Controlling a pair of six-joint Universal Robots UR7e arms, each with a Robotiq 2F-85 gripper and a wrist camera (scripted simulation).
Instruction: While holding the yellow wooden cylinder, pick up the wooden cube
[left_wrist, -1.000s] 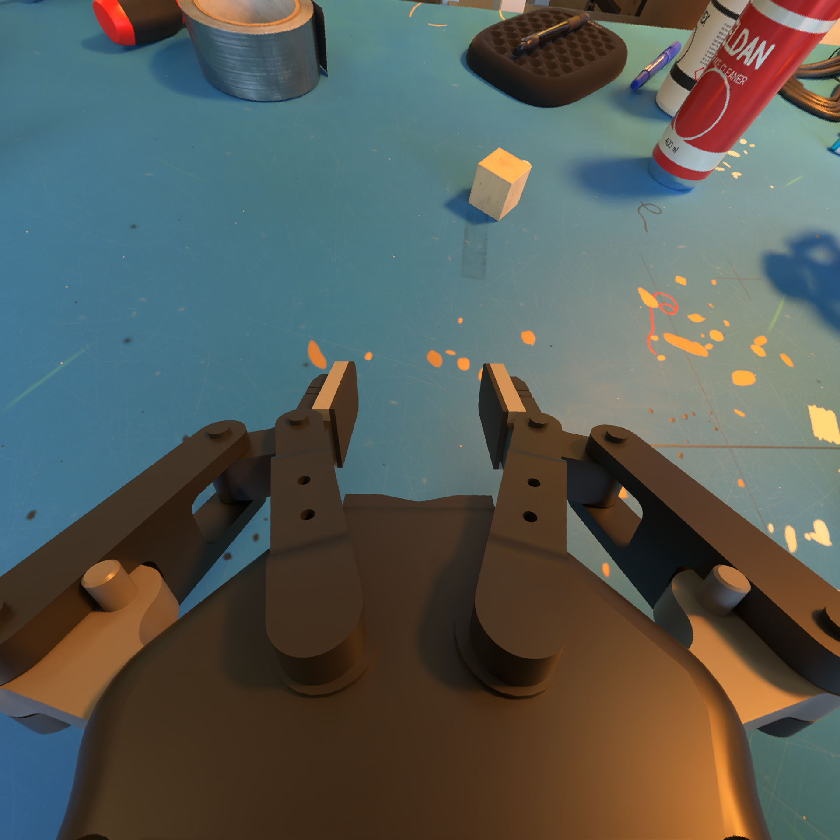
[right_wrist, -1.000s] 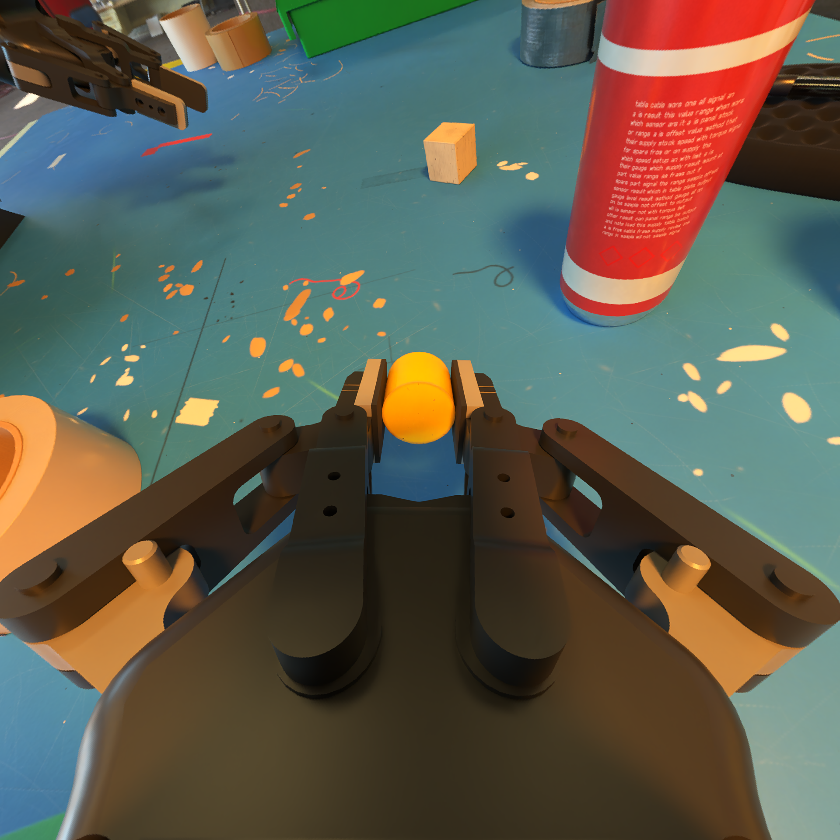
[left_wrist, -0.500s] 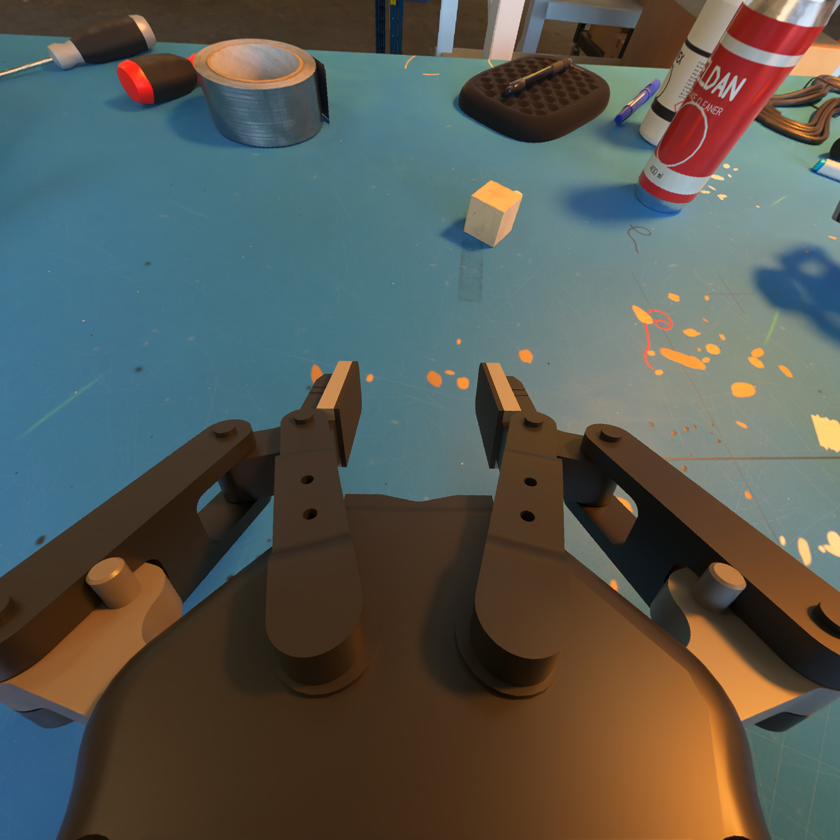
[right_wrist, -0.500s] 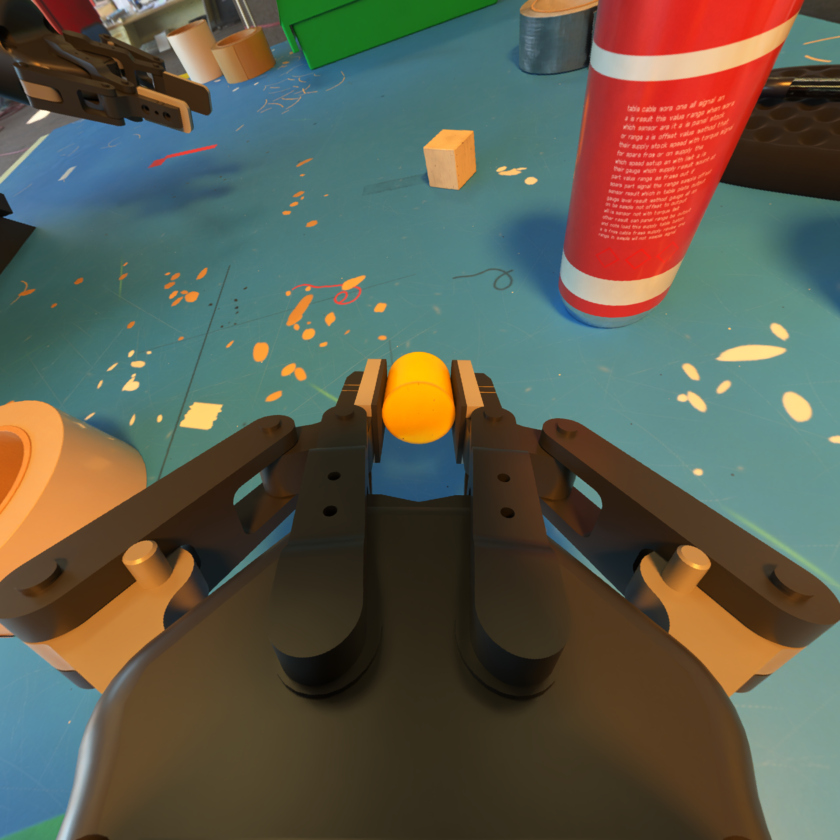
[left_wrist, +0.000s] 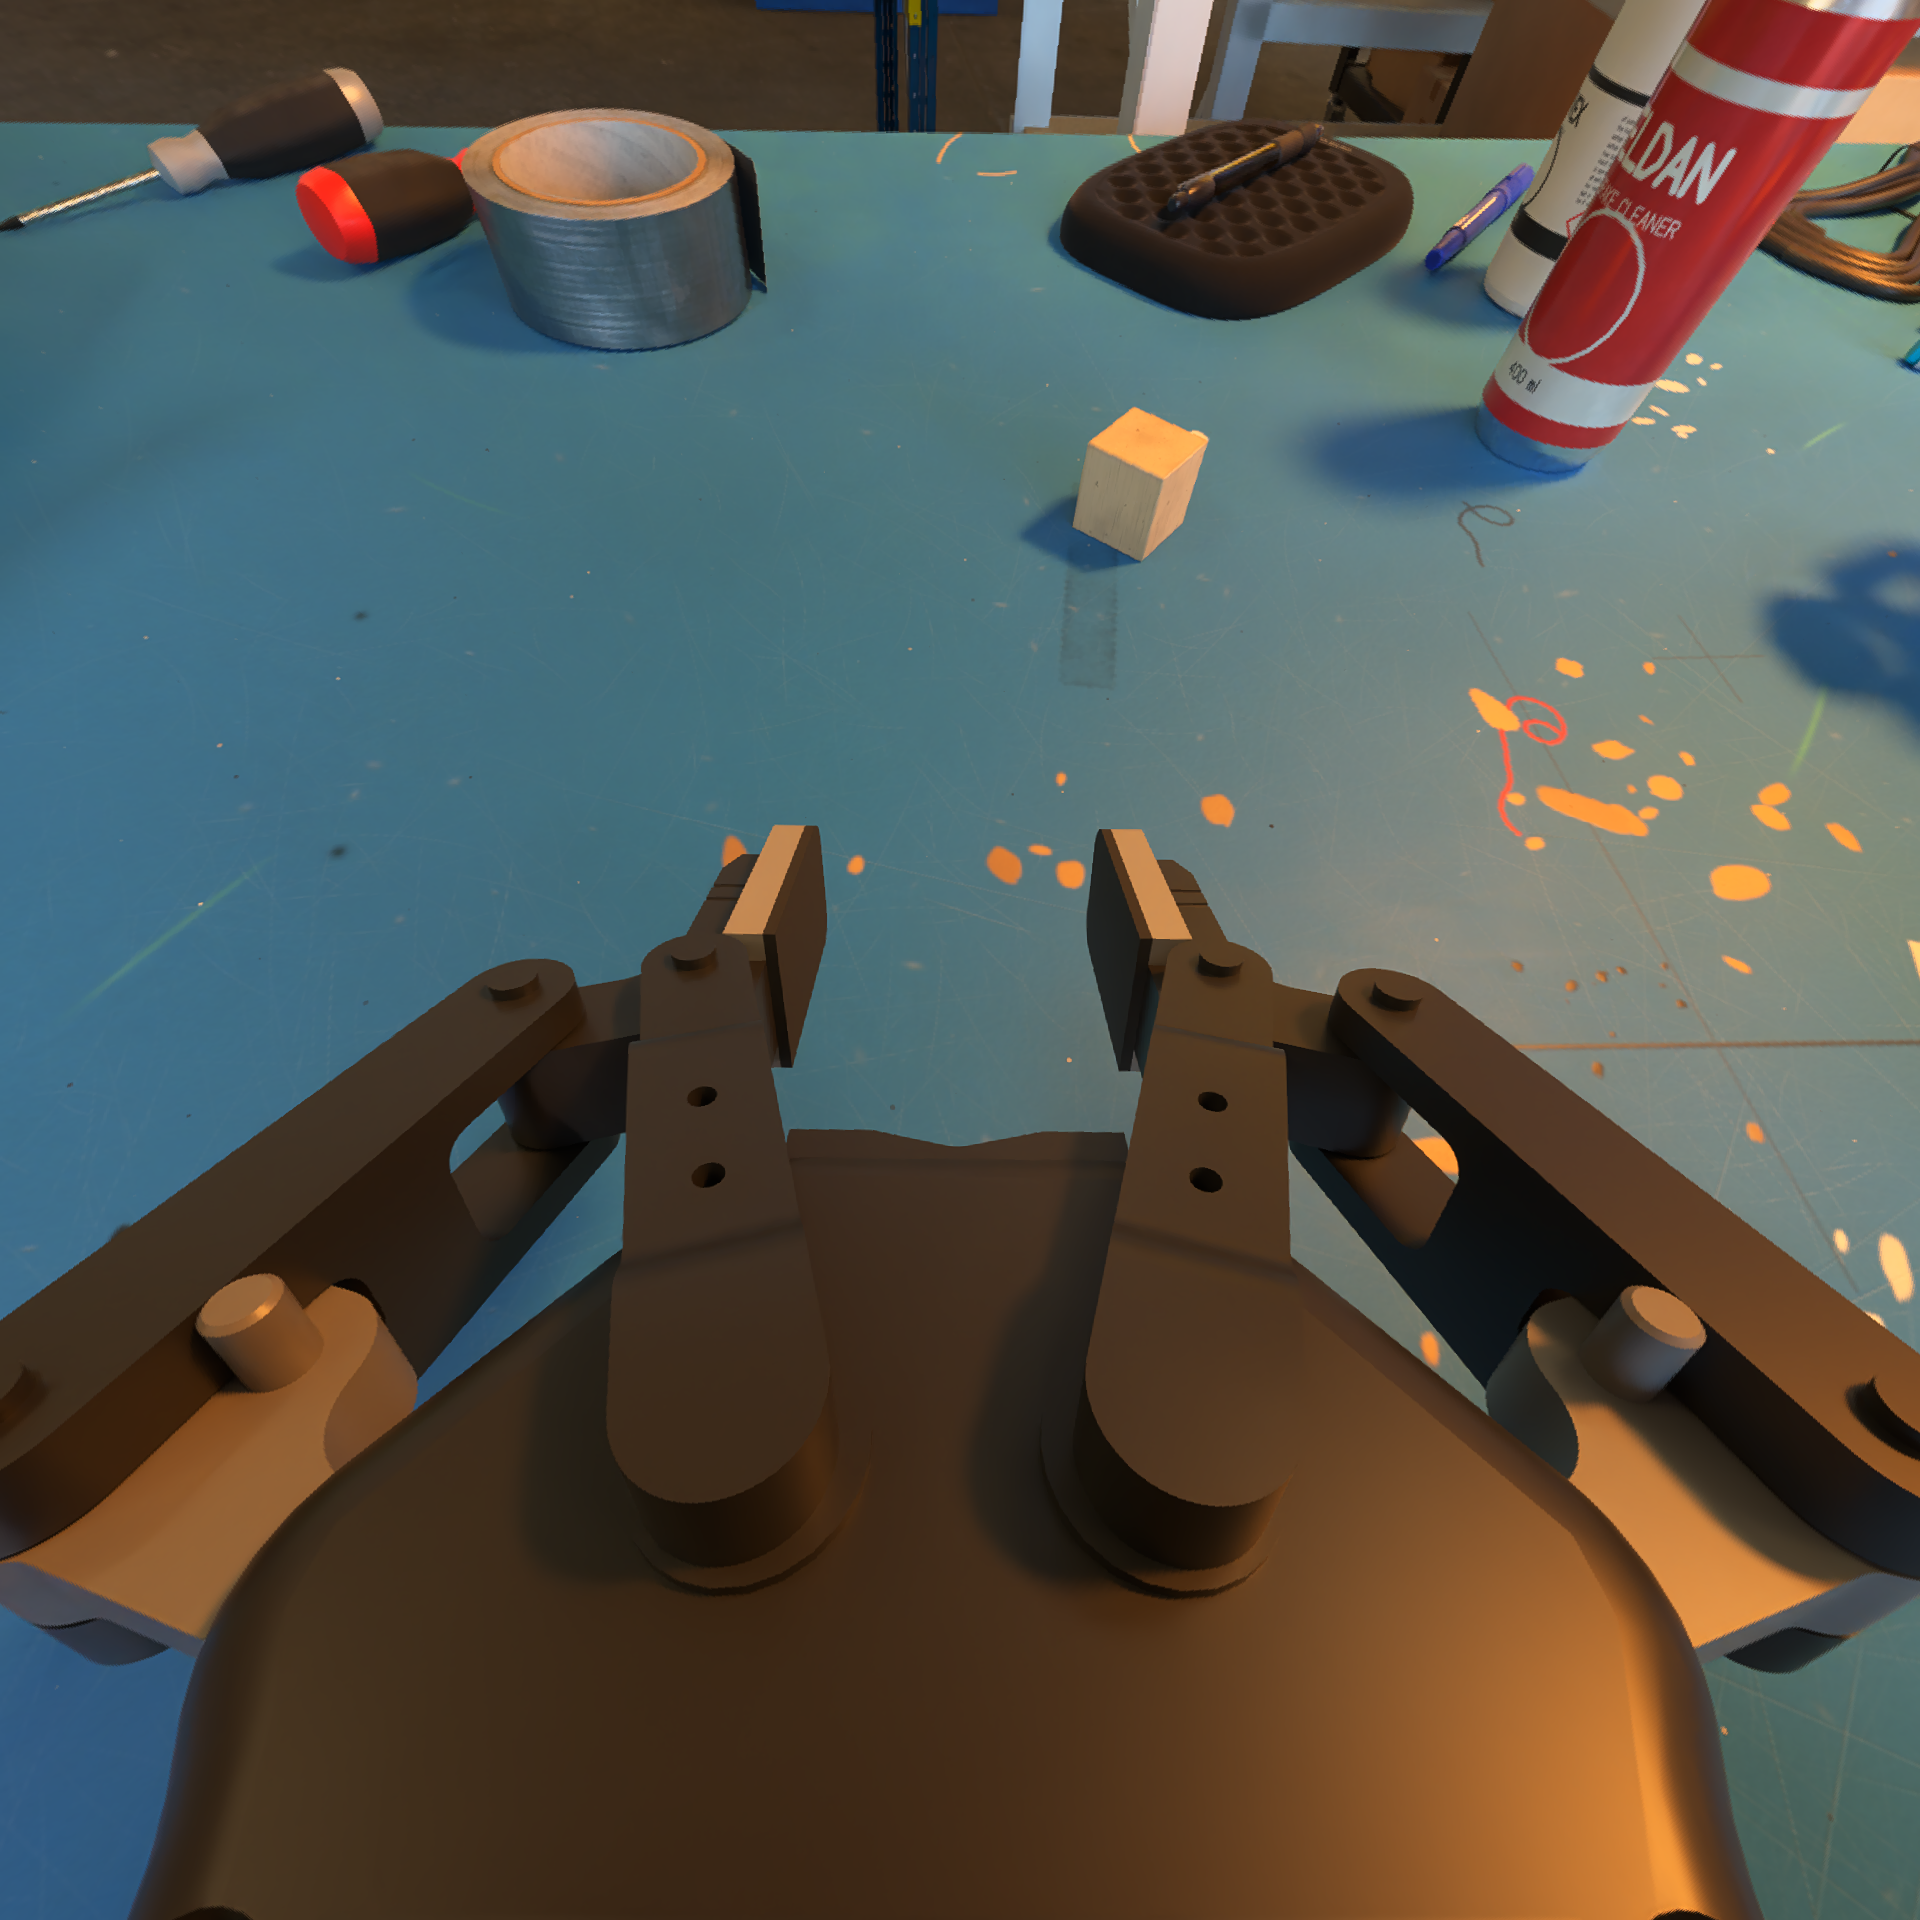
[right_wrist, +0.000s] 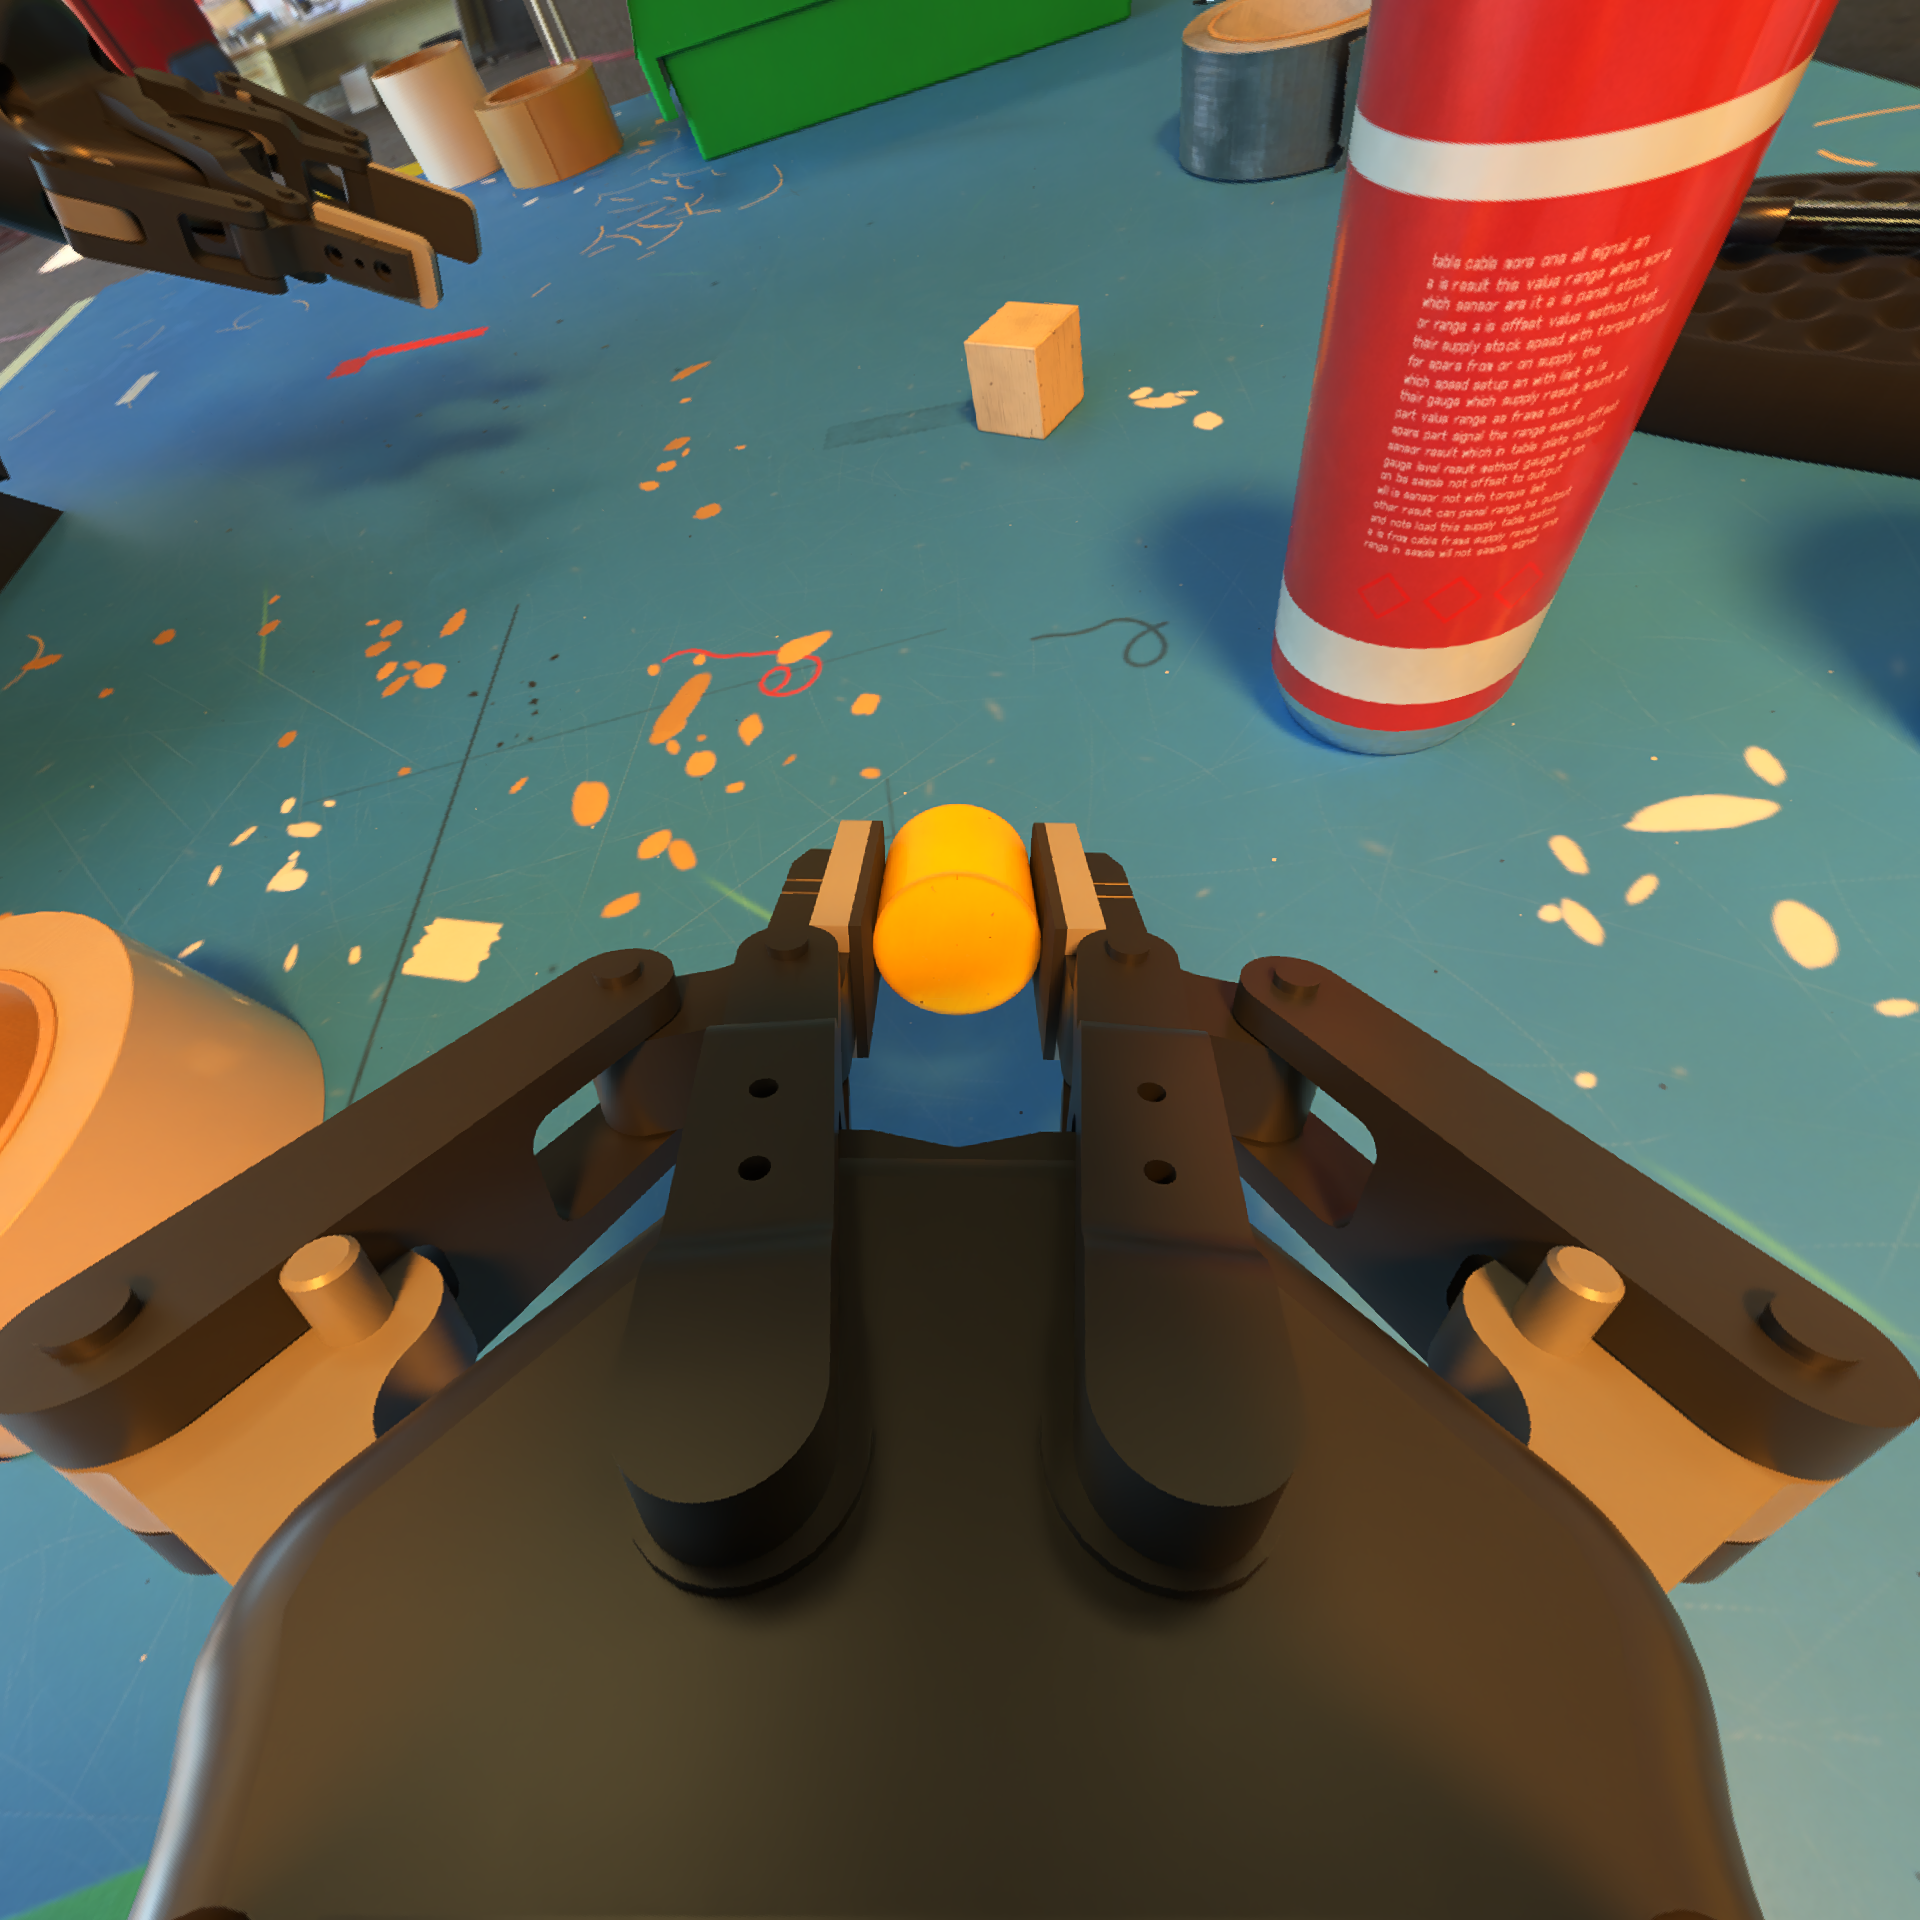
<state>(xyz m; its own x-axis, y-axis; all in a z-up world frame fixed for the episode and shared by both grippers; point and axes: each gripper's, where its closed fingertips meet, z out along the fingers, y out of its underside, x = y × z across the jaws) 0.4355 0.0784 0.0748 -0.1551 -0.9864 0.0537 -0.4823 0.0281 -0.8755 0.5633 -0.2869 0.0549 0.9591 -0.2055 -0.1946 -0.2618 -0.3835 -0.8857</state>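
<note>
A pale wooden cube (left_wrist: 1140, 482) stands on the blue-green table ahead of my left gripper (left_wrist: 956, 883), a little to the right. The left gripper is open and empty, held above the table well short of the cube. My right gripper (right_wrist: 956, 883) is shut on the yellow wooden cylinder (right_wrist: 956, 909), held lying across between the pads, above the table. The cube also shows in the right wrist view (right_wrist: 1023, 368), far ahead. The left gripper appears there at the upper left (right_wrist: 405, 244).
A red spray can (left_wrist: 1652, 239) stands right of the cube, close in the right wrist view (right_wrist: 1507, 395). A silver tape roll (left_wrist: 613, 223), screwdrivers (left_wrist: 374, 203), a dark dimpled pad with a pen (left_wrist: 1236, 208) lie at the back. A beige tape roll (right_wrist: 135, 1070) sits left of my right gripper. A green box (right_wrist: 831, 52) is far.
The left gripper has tilted up and drawn back or risen a little, so the cube sits smaller and more of the table's far edge shows. The right gripper keeps holding the cylinder, almost still.
</note>
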